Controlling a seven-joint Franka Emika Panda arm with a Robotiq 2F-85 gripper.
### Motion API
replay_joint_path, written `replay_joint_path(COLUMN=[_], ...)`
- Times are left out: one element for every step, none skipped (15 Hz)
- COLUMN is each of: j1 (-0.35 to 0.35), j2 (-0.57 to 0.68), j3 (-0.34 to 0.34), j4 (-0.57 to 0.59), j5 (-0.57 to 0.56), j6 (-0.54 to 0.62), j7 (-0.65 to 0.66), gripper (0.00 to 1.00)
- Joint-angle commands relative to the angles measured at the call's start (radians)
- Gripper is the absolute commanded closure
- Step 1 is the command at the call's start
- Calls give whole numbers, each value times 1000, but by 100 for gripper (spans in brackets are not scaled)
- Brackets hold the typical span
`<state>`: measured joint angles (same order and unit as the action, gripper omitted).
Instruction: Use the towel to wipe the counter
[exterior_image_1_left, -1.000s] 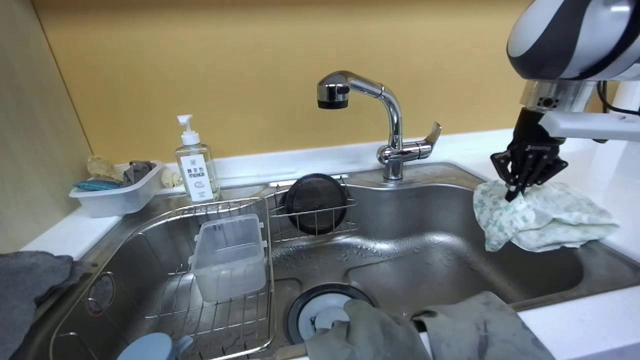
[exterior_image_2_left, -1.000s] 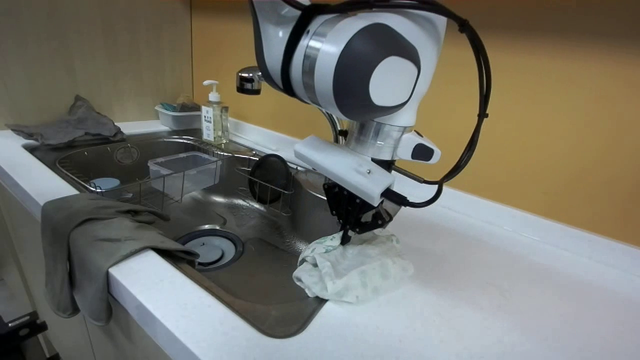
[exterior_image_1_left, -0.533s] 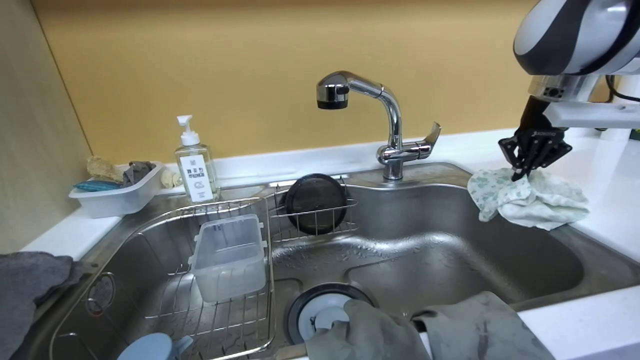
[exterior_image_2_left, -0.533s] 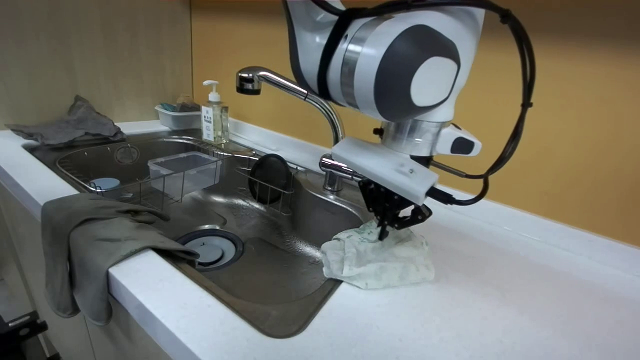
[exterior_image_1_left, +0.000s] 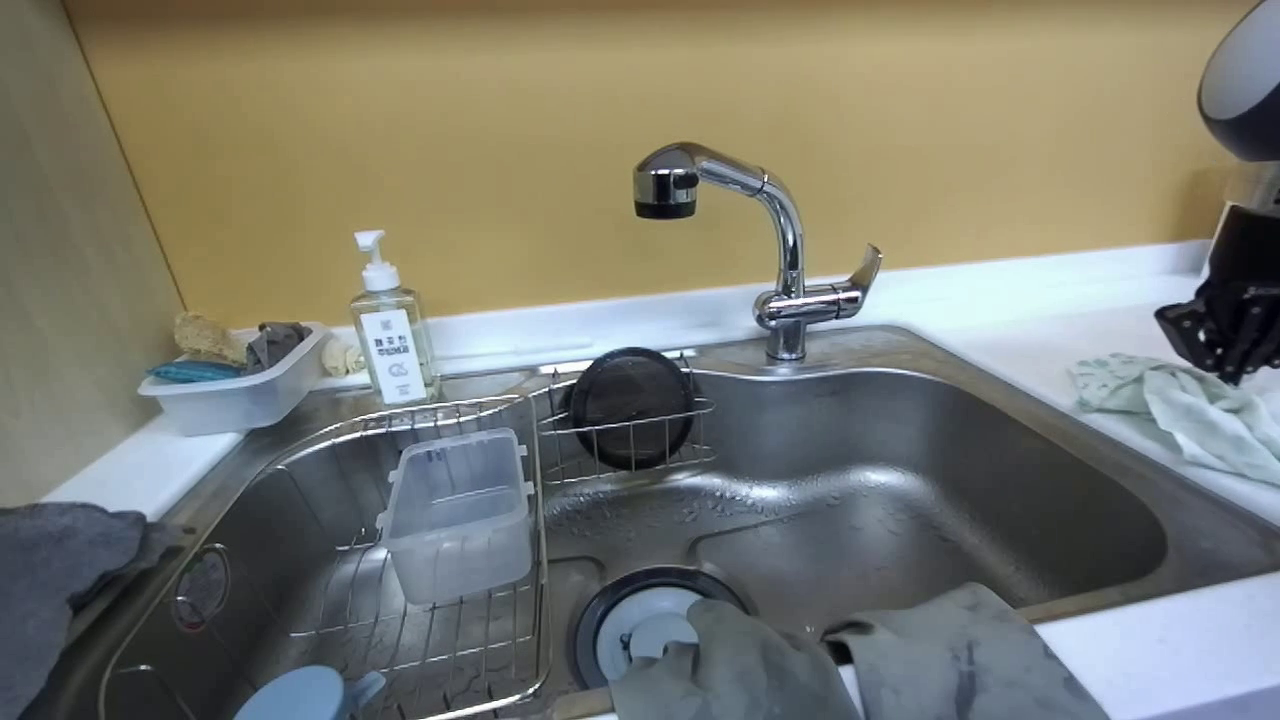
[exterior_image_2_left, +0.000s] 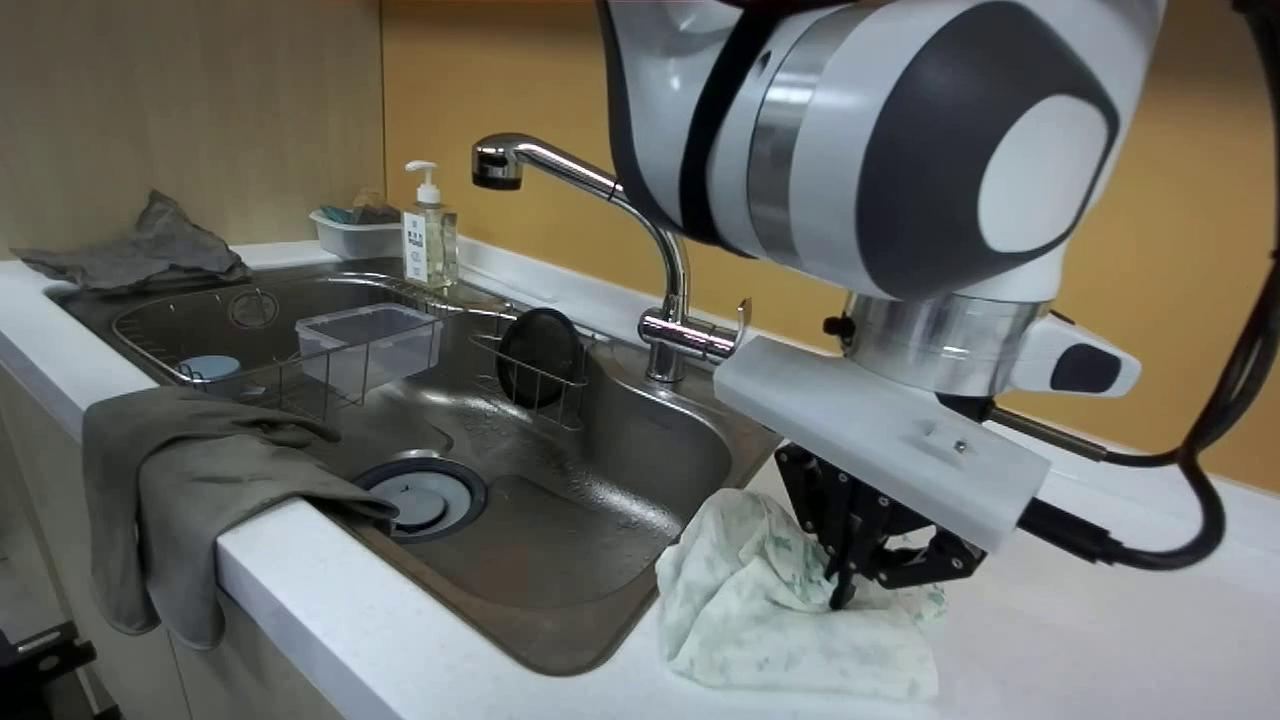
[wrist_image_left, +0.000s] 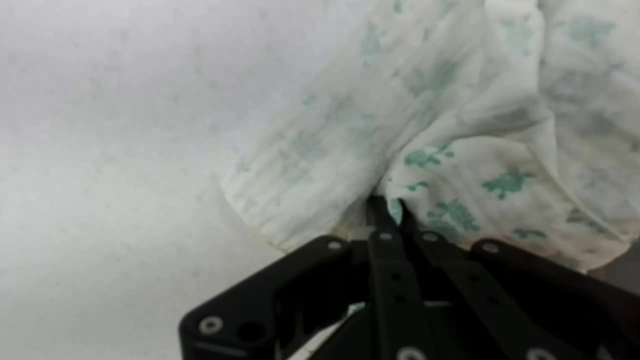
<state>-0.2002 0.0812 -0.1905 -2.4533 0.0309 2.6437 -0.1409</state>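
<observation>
The towel (exterior_image_2_left: 780, 645), white with a green leaf print, lies bunched on the white counter (exterior_image_2_left: 1080, 640), just beside the rim of the steel sink (exterior_image_2_left: 560, 655). Noted from left to right in an exterior view: a grey cloth (exterior_image_2_left: 140, 250) at the sink's far end; a translucent plastic container (exterior_image_2_left: 365, 345) inside the sink; a pump bottle (exterior_image_2_left: 430, 245), upright, behind it; a black disc (exterior_image_2_left: 541, 358), nearly upright, toward the sink's back; a chrome faucet (exterior_image_2_left: 678, 275). To the right of these, the gripper (exterior_image_2_left: 843, 595) points down into the towel. Its fingers (wrist_image_left: 379, 212) are drawn together, and the wrist view shows a fold pinched between their tips. In that view most of the towel spreads above and to the right of the grip. Whether the fingers touch the counter cannot be determined.
</observation>
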Motion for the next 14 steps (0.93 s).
replay_joint_path(j1=[-20,-26,-32,-36,-43,-47,-48,-46,-41,-33,-26,-17,-7,5], j2=[-169,-201,-234,-265,-291,-310,-319,-323,-321,-313,-298,-283,-267,-250], j3=[-24,-32,-36,-39,-40,-40,-36,-33,-29,-24,-16,-10,-4,3], j4=[-168,-203,-236,-267,-293,-312,-323,-331,-332,-329,-321,-312,-302,-293], j5=[-63,-96,-116,-132,-156,-168,-174,-167,-158,-143,-137,-125,-109,-88], j6=[-80,-106,-140,-171,-193,-206,-198,-181,-160,-136,-100,-71,-38,-2], j7=[-49,-49,-58,-63,-56,-50,-36,-27,-18,-11,5,12,21,28], gripper=[99,99,99,99,99,99,99,99,99,99,99,99,99,99])
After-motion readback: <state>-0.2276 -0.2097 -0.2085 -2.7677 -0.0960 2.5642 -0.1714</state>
